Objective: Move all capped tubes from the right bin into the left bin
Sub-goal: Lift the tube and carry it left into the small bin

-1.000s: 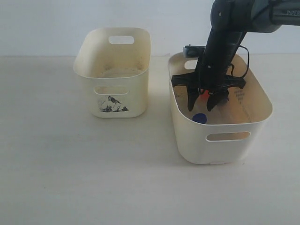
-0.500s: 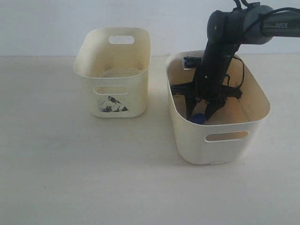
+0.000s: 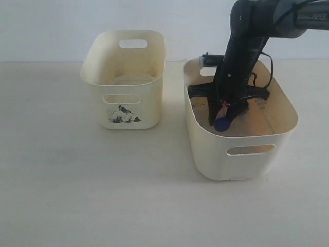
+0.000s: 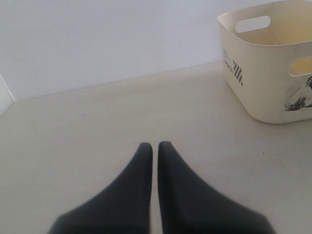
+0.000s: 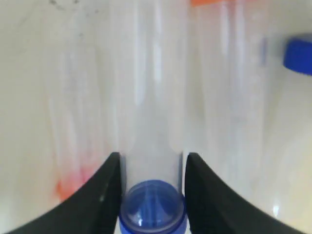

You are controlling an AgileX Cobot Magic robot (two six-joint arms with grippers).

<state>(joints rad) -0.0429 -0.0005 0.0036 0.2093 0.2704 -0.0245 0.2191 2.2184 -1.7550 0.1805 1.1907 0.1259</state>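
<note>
Here, one capped tube (image 5: 152, 122) — clear-bodied, with a dark blue cap (image 5: 152, 207) — is clamped between the two black fingers of the right gripper (image 5: 152, 157), one finger pressed to each side of it. The tube sits low inside the right bin (image 3: 211, 154), toward its near-left corner, cap facing the near wall; whether it touches the floor cannot be told. Farther along the bin floor, the right wrist view catches a second blue cap (image 5: 300, 54) and the edge of an orange cap (image 5: 209, 2). The dark arm (image 3: 247, 41) reaches down into the bin from the far right. The left bin (image 3: 95, 98) stands apart to the left on the pale table (image 3: 77, 195). The left gripper (image 4: 155, 145) hovers over bare table near the left bin — its fingertips together.
</note>
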